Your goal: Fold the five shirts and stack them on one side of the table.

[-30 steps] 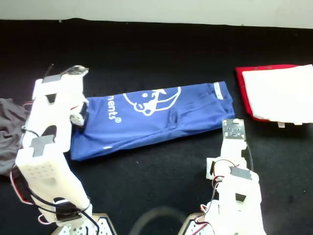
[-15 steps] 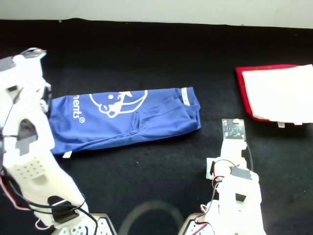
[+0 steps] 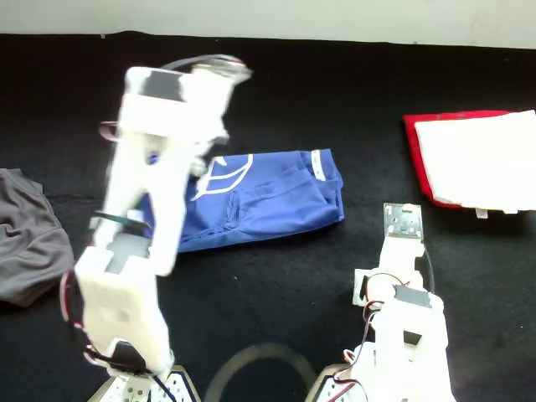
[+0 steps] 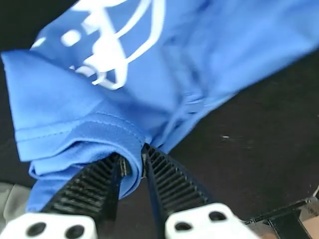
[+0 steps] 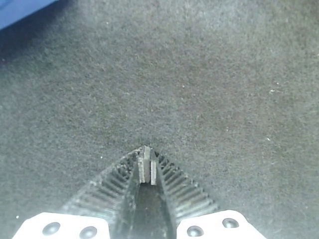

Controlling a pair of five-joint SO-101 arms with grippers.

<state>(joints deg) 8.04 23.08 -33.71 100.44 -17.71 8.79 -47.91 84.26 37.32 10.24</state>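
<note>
A blue shirt (image 3: 268, 197) with white print lies mid-table, its left end lifted and carried over the rest. My left gripper (image 4: 132, 159) is shut on the hem of that blue shirt (image 4: 164, 64), pinching a fold of cloth between its black ridged fingers. The left arm (image 3: 163, 142) stands tall over the shirt's left part in the high view. My right gripper (image 5: 146, 172) is shut with nothing in it, just above the bare black table. The right arm (image 3: 400, 276) rests at the front right. A white shirt (image 3: 486, 159) lies folded on a red shirt (image 3: 416, 134) at the right edge.
A crumpled grey shirt (image 3: 29, 239) lies at the left edge. The table (image 3: 276, 92) is covered in black cloth, with a pale wall along its back edge. Open black surface runs behind the blue shirt and between the two arms.
The left arm dragged the blue shirt leftward, then swung back right and up, lifting the shirt's left end over its middle. The grey shirt shows again. The right arm stayed still.
</note>
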